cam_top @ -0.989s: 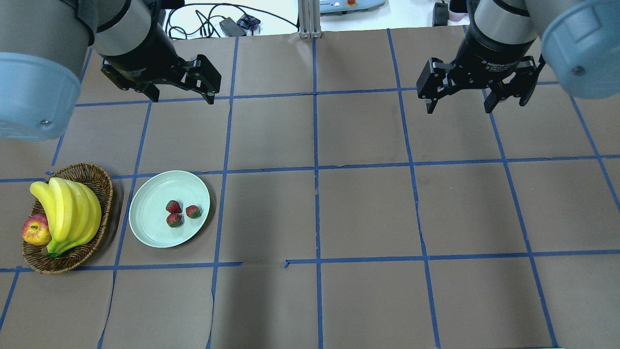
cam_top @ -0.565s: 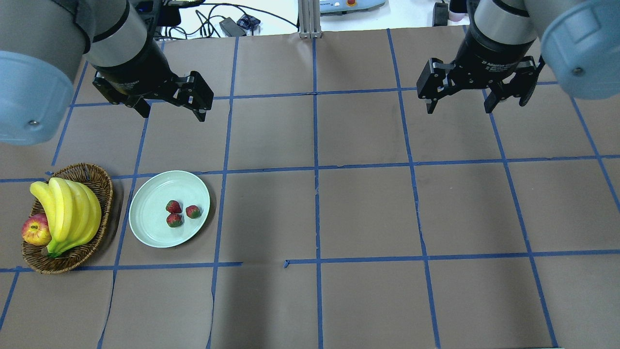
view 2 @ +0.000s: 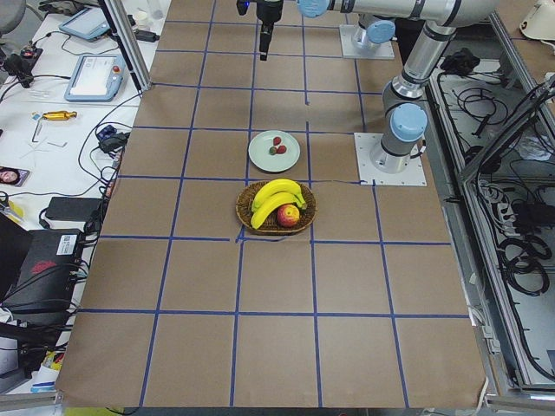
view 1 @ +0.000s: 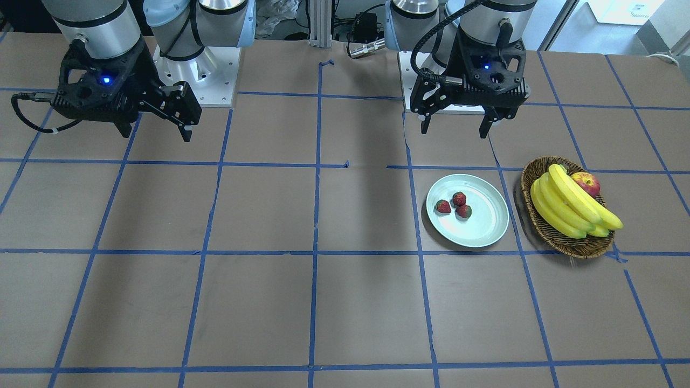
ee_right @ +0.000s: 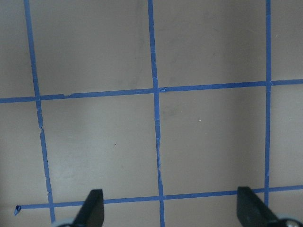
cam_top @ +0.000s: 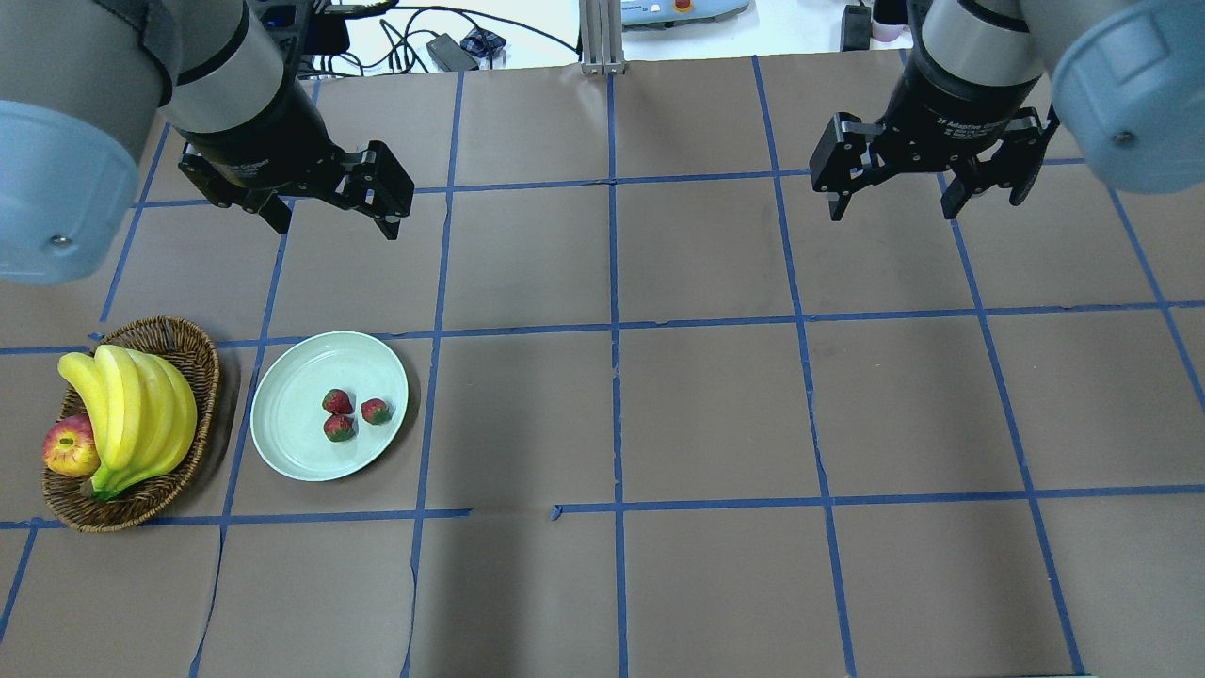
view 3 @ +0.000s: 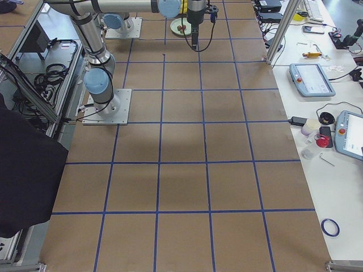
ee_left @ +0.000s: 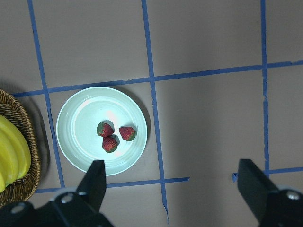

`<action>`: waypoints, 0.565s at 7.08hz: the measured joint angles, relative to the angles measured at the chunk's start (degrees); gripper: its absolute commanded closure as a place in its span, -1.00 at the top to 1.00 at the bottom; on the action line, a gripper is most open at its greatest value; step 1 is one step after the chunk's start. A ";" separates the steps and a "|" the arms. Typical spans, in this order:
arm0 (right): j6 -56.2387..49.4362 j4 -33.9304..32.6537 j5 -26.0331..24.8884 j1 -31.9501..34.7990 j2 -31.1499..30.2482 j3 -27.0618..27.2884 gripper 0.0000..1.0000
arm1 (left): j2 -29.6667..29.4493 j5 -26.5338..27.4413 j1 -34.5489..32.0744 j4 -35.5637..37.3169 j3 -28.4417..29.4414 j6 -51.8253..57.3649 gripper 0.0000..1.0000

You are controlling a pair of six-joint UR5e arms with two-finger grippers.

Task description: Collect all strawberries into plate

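Red strawberries (cam_top: 338, 402) with green caps, a pale mint plate (cam_top: 292, 405) — brown table (cam_top: 706, 414) crossed by a blue grid.

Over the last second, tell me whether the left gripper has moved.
Yes. In the overhead view the left gripper has come slightly left and toward the plate. Its fingertips, earlier on the horizontal blue tape line, now hang past it.

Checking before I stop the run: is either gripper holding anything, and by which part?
Nothing is held. The left gripper and right gripper both hang open and empty; all three strawberries lie in the plate.
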 measured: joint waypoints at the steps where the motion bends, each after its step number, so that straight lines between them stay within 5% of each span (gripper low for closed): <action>1: -0.15 -0.34 0.01 0.03 -0.10 -0.22 1.00 | -0.01 -0.09 -0.03 0.00 0.01 -0.02 1.00; 4: -0.49 -1.48 0.26 0.13 -0.32 -0.11 1.00 | -0.01 -0.20 -0.06 0.15 -0.01 -0.09 1.00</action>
